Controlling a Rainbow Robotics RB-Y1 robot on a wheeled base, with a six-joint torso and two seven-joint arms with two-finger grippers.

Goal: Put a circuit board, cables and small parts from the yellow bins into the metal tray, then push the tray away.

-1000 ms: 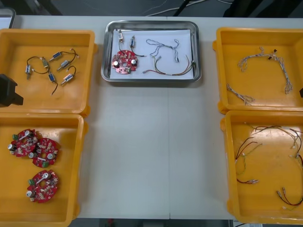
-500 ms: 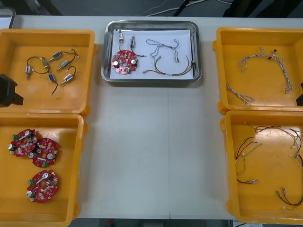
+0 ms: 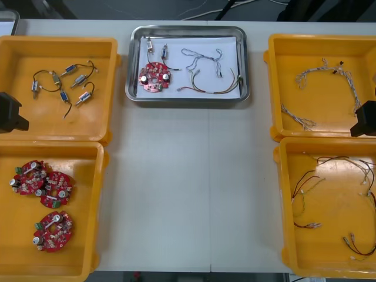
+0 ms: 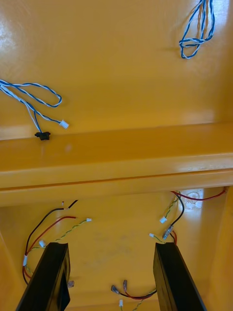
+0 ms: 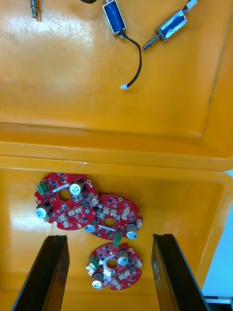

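Tray (image 3: 188,100) far centre, bins (image 3: 59,41) paired each side; in tray, board (image 3: 154,77) left of cables (image 3: 207,75)

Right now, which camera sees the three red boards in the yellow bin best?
The left wrist view: the three red boards are close and big, just ahead of the left gripper's open jaws. The front view shows them small, in the near left yellow bin. The right wrist view looks at cables instead.
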